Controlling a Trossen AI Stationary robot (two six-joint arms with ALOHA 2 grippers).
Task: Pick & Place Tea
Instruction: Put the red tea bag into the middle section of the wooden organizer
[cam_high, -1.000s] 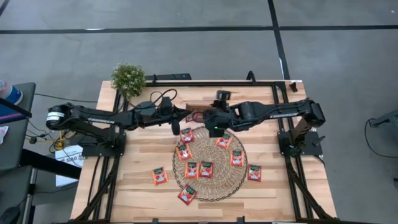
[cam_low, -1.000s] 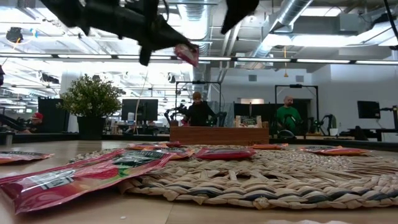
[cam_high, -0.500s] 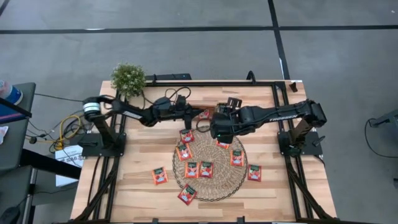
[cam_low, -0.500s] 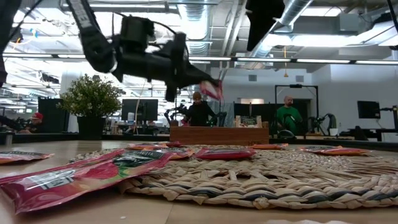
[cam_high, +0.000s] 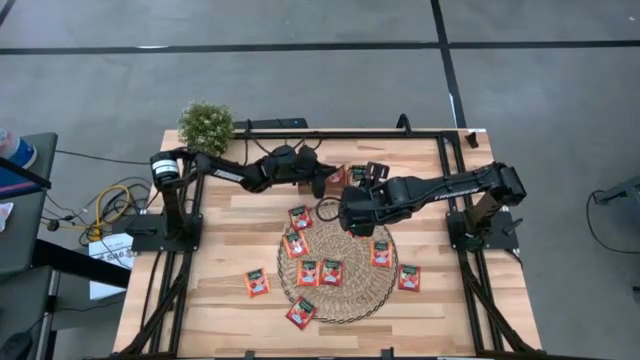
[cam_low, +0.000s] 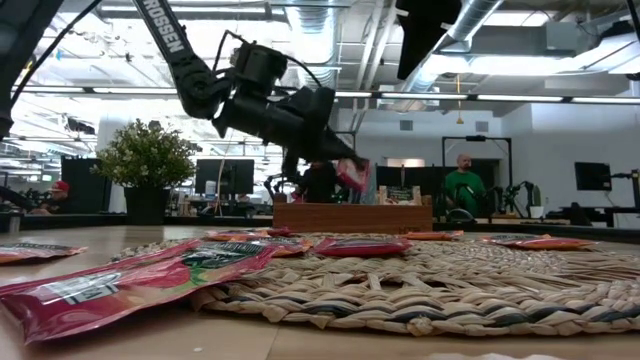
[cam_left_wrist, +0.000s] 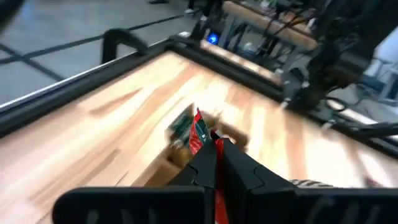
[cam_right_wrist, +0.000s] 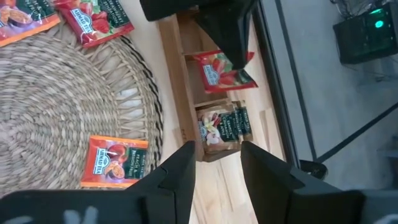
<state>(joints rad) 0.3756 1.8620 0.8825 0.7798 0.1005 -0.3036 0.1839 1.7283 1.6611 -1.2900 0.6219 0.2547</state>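
Observation:
My left gripper (cam_low: 338, 160) is shut on a red tea sachet (cam_low: 353, 176) above the small wooden divided tray (cam_right_wrist: 184, 87) at the back of the table. A few pale sachets lie in a tray compartment. Several more red sachets lie on the round woven mat (cam_high: 340, 285), and a few lie on the bare table, such as one (cam_high: 257, 283) left of the mat. My right gripper (cam_right_wrist: 214, 168) hangs open over the mat's far edge beside the tray, with nothing between its fingers. My left gripper pinches one edge of the red sachet (cam_left_wrist: 200, 138) between its two fingertips. The fingers come almost level from the table's left. The sachet sticks out ahead of and a little below the fingertips, lifted clear above the tray (cam_low: 350, 217).
A small potted plant (cam_high: 206, 125) stands at the far left corner. Black frame rails run along the table's far edge (cam_high: 340, 132) and both sides. People sit at desks in the room beyond the table (cam_low: 462, 185).
My left gripper has carried the red sachet toward the table's right and downward, from above the mat's far left edge to just over the wooden tray, still shut on it. My right gripper has shifted slightly toward the mat.

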